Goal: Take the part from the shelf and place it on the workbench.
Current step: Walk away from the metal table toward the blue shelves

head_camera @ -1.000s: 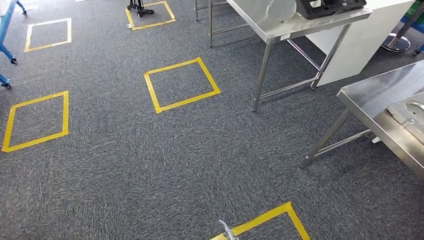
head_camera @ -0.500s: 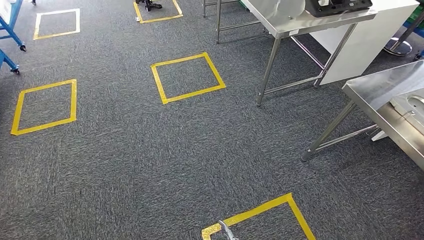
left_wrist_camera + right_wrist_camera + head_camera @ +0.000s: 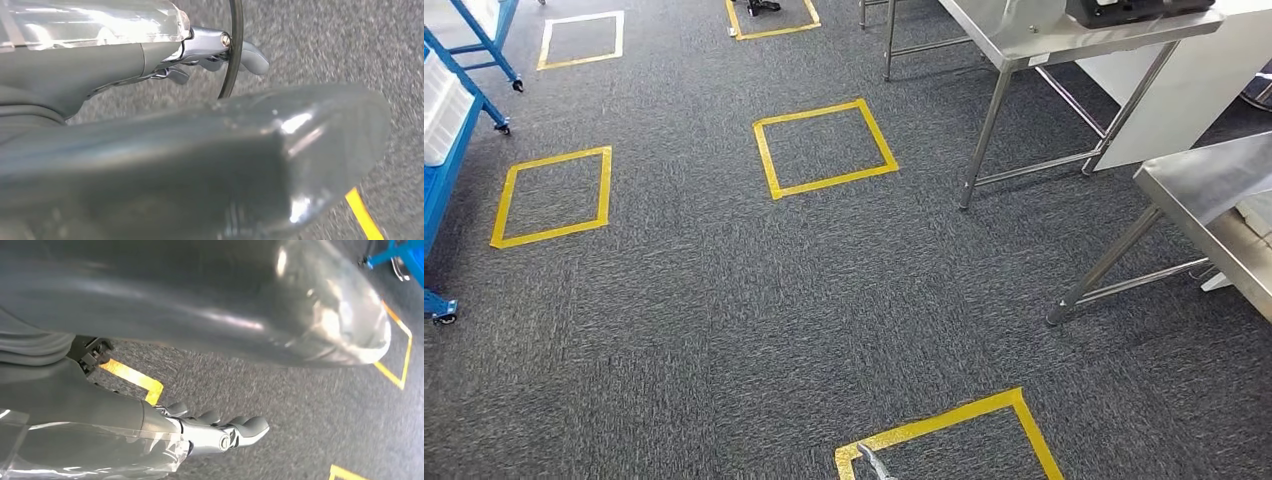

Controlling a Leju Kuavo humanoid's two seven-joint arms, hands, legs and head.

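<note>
My whole view has swung toward nine o'clock since a moment ago, bringing a blue shelf [image 3: 446, 175] in at the edge, so I judge I am turning to fetch the part, which I cannot make out yet and take to be on that shelf. My left hand [image 3: 215, 55] and right hand [image 3: 210, 432] hang over the carpet, fingers loose and holding nothing. I count five yellow tape squares [image 3: 834, 181], two steel tables [image 3: 1214, 180] from one to three o'clock, and two shelves.
</note>
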